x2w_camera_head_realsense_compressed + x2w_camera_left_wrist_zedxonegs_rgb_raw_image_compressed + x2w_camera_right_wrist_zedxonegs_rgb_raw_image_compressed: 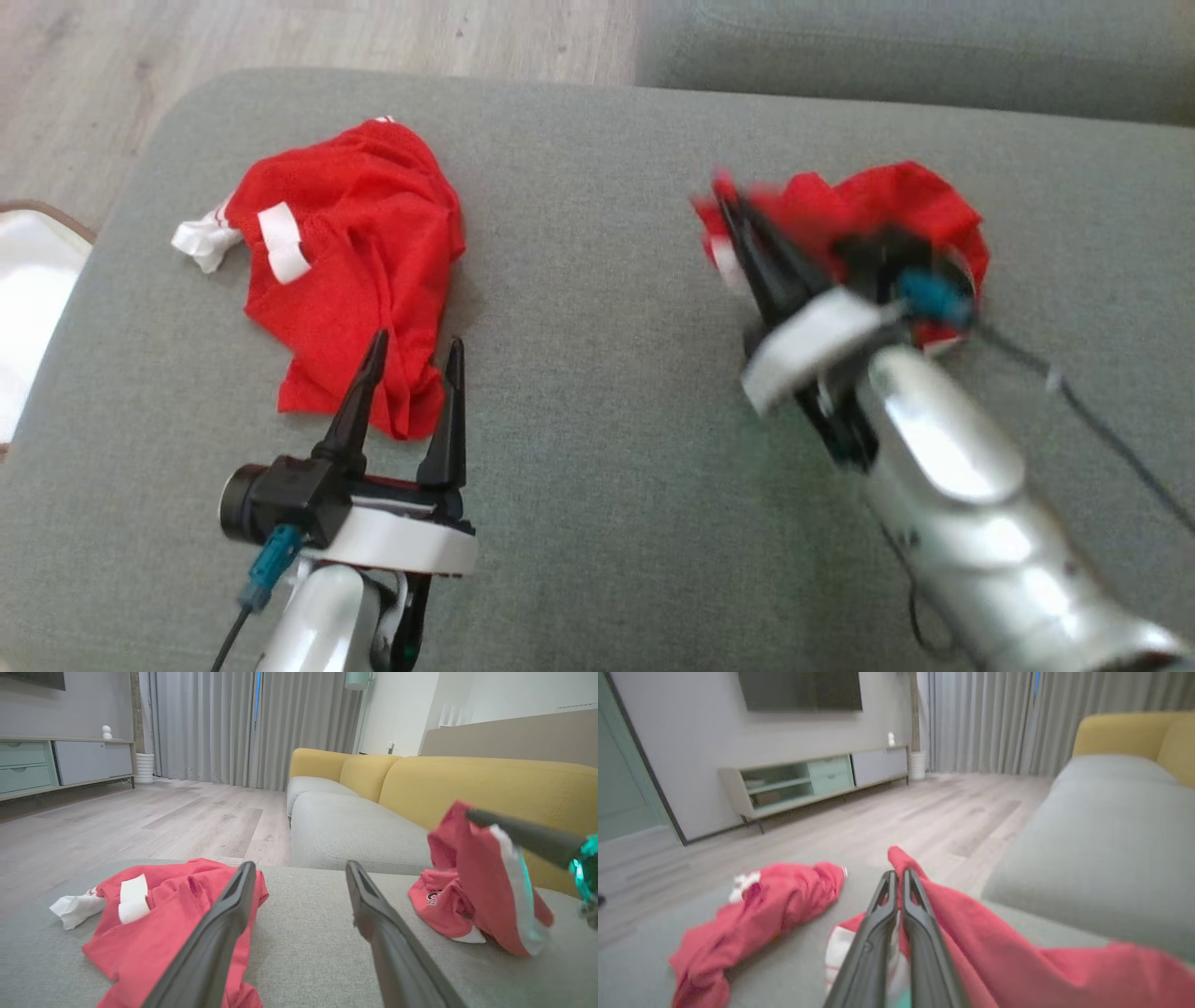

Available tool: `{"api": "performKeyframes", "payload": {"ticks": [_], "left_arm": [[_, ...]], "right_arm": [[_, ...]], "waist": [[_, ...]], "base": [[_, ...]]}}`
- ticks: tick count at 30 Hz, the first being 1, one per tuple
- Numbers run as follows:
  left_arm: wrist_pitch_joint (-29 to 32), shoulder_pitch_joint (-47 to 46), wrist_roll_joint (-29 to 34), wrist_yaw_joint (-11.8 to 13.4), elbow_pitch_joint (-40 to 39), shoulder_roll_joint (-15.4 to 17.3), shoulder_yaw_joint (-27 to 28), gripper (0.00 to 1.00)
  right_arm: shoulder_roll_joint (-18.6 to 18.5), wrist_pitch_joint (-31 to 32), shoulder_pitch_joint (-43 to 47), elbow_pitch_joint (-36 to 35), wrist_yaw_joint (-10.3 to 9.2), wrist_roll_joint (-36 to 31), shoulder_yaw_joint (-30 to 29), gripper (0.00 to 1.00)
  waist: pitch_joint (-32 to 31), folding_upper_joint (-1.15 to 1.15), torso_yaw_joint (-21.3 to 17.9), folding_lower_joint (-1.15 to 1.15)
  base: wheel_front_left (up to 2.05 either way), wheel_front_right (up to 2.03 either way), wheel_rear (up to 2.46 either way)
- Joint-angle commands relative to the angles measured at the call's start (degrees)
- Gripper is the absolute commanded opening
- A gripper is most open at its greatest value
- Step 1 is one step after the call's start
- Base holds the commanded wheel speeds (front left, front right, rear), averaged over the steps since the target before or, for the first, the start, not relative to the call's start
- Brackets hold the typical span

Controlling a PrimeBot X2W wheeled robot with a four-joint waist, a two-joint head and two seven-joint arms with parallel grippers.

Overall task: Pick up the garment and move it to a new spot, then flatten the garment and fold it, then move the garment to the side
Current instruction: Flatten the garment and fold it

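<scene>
Closest to the head camera, the left tool (416, 341) sits low over the near edge of the grey ottoman (597, 392), its 2 dark fingers spread wide with nothing between them. Its fingertips point at the near hem of the left-hand red garment (355, 252), which lies crumpled on the ottoman's left part. Whether the tips touch the cloth I cannot tell. That garment shows a white patch (280, 241) on top and a white cuff (201, 241) sticking out at its far left.

On the robot's right, the silver forearm (943, 448) reaches forward, blurred, and the right tool (726, 201) is clamped on the right-hand red garment (896, 201). From the right wrist camera its 2 fingers are pressed together, with red cloth running off their right side and white trim below them. From the left wrist camera the top of this garment is lifted at the finger while its lower folds rest on the ottoman. The 2 garments are well apart, with bare grey upholstery between them.

Beyond the ottoman stands a sofa (467, 779) with grey seats and yellow backs, set on a pale wood floor (140, 816). Grey curtains (210, 728) hang at the far wall, and a low cabinet (808, 781) stands under a dark screen (801, 690).
</scene>
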Motion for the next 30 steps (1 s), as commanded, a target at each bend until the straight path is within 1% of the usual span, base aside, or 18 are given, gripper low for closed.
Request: {"api": "performKeyframes", "payload": {"ticks": [1,3,4,5,8,11,14,15,19,22,23,24,27,30], "left_arm": [[-0.37,-0.83,-0.46,0.30,-1.95,0.11,1.99,1.00],[-0.37,-0.35,-0.56,0.47,-1.97,0.11,2.09,1.00],[-0.37,-0.06,-0.60,0.56,-1.99,0.11,2.18,1.00],[-0.37,0.52,-0.60,0.73,-2.05,0.11,2.39,1.00],[-0.37,1.31,-0.53,0.99,-2.33,0.11,2.89,1.00],[-0.37,1.84,-0.56,1.21,-2.91,0.11,3.38,1.00],[-0.37,2.05,-0.49,1.23,-3.41,0.11,3.69,1.00],[-0.37,2.00,-0.38,1.08,-3.54,0.11,3.73,1.00],[-0.37,1.52,-0.20,0.68,-3.46,0.11,3.61,1.00],[-0.37,0.97,0.10,0.21,-3.12,0.10,3.26,1.00],[-0.37,0.77,0.29,0.08,-3.02,0.10,3.27,1.00],[-0.37,0.59,0.51,-0.04,-2.92,0.10,3.33,1.00],[-0.37,0.02,0.89,-0.31,-2.80,0.10,3.65,1.00],[-0.37,-0.38,1.05,-0.56,-2.86,0.10,3.65,1.00]], "right_arm": [[0.49,-0.81,-3.03,-2.59,-0.04,0.96,1.29,0.00],[0.49,-1.09,-6.53,-4.84,-0.04,3.29,2.59,0.00],[0.49,-1.41,-8.37,-5.94,-0.04,4.55,2.31,0.00],[0.49,-2.08,-11.85,-7.94,-0.04,7.32,0.44,0.00],[0.49,-2.85,-16.07,-9.85,-0.04,10.53,-5.51,0.00],[0.49,-3.10,-17.37,-9.48,-0.04,9.19,-12.88,0.00],[0.07,-2.76,-14.74,-8.26,-0.04,5.62,-19.44,0.00],[-0.88,-1.57,-10.88,-7.62,-0.04,3.72,-23.37,0.00],[-2.49,0.68,-0.68,-5.89,-0.04,-0.06,-31.81,0.00],[-2.86,1.89,5.64,-3.36,-0.04,-6.49,-40.33,0.00],[-2.52,1.97,6.79,-2.88,-0.04,-8.76,-42.78,0.91],[-2.01,1.97,7.53,-2.60,-0.04,-10.75,-44.77,1.00],[-0.57,0.85,8.16,-3.30,-0.04,-15.42,-47.72,1.00],[0.23,-0.49,8.08,-4.77,-0.04,-17.13,-47.73,1.00]], "waist": [[-0.49,0.00,0.21,0.00],[-1.18,0.00,0.22,0.00],[-1.49,0.00,0.14,0.00],[-2.06,0.00,-0.12,0.00],[-2.58,0.00,-0.88,0.00],[-2.82,0.00,-2.11,0.00],[-2.64,0.00,-3.55,0.00],[-2.37,0.00,-4.45,0.00],[-1.41,0.00,-6.16,0.00],[-0.49,0.00,-7.53,0.00],[-0.22,0.00,-7.97,0.00],[0.03,0.00,-8.42,0.00],[0.56,0.00,-9.50,0.00],[0.70,0.00,-10.26,0.00]], "base": [[0.00,0.00,0.00],[0.00,0.00,0.00],[0.00,0.00,0.00],[0.00,0.00,0.00],[0.00,0.00,0.00],[0.00,0.00,0.00],[0.00,0.00,0.00],[0.00,0.00,0.00],[0.00,0.00,0.00],[0.00,0.00,0.00],[0.00,0.00,0.00],[0.00,0.00,0.00],[0.00,0.00,0.00],[0.00,0.00,0.00]]}}
